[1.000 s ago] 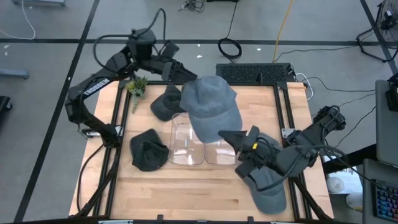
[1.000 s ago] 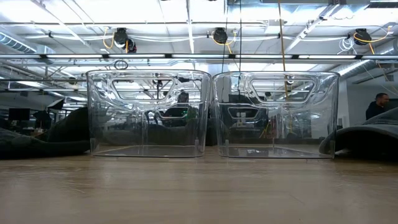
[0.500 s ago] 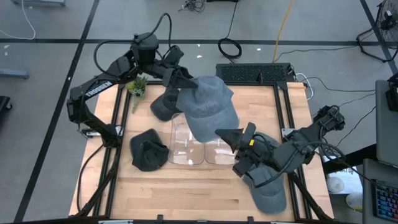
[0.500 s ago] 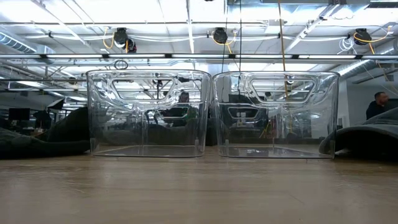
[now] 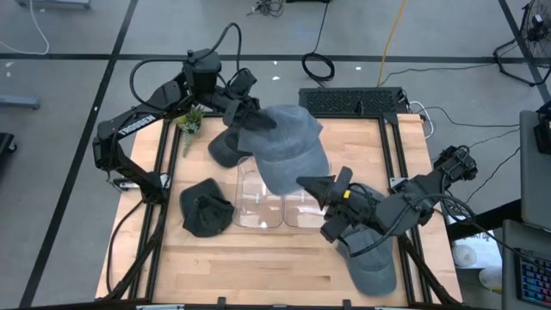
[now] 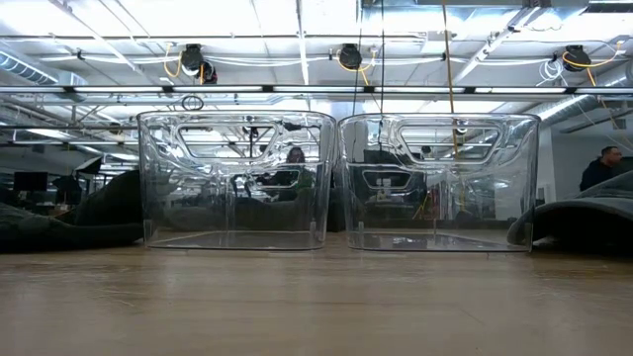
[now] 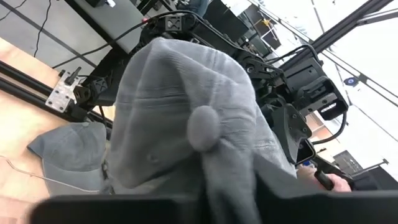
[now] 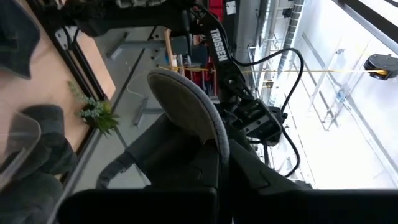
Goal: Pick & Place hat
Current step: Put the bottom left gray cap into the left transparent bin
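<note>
Grey hat (image 5: 288, 146): pinched by left hand (image 5: 256, 120) and right hand (image 5: 320, 186), aloft over clear bins (image 5: 263, 198). Risk: brim slipping from either pinch, hat draping across both bins.

Two clear plastic bins (image 6: 237, 178) (image 6: 438, 178) stand side by side, touching, at the middle of the wooden tabletop (image 5: 258, 267). A small potted plant (image 5: 190, 119) sits at its far left corner. A person (image 6: 599, 168) shows in the room beyond.
</note>
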Controlling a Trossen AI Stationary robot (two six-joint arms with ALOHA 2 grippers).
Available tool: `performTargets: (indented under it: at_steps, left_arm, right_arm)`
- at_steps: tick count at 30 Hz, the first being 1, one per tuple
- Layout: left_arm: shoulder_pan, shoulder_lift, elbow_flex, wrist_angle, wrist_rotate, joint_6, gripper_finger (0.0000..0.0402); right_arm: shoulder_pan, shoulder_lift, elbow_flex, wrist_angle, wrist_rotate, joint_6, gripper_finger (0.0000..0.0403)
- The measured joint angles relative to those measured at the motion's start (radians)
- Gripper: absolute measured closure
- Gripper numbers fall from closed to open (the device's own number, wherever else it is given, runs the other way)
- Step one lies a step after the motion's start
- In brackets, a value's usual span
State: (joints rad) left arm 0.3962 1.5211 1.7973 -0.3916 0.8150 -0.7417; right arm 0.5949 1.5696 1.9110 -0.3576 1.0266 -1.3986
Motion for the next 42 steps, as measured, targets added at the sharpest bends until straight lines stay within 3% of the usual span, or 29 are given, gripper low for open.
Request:
performTargets:
  at_steps: [3, 14, 19, 30, 38, 42]
  left_arm:
    - [0.0, 0.0, 0.0, 0.005, 0.002, 0.007, 0.0391]
    - [0.003, -0.002, 0.0, 0.171, 0.071, -0.002, 0.0398]
    - [0.016, -0.009, 0.0, 0.163, 0.1, 0.01, 0.0399]
    - [0.094, -0.058, 0.0, 0.154, 0.105, 0.168, 0.04]
    - [0.151, -0.082, 0.0, 0.154, 0.081, 0.289, 0.0401]
    - [0.163, -0.093, 0.001, 0.145, 0.046, 0.357, 0.0401]
  right_arm:
    - [0.0, 0.0, 0.0, -0.03, -0.009, 0.045, 0.0403]
    - [0.0, 0.0, 0.0, -0.073, -0.003, 0.148, 0.0369]
    - [0.009, -0.004, 0.0, -0.094, 0.063, 0.224, 0.034]
    - [0.022, -0.095, 0.0, -0.327, 0.035, 0.812, 0.0258]
    - [-0.015, -0.165, 0.0, -0.375, -0.012, 1.15, 0.024]
    - [-0.067, -0.205, 0.0, -0.408, -0.097, 1.311, 0.0235]
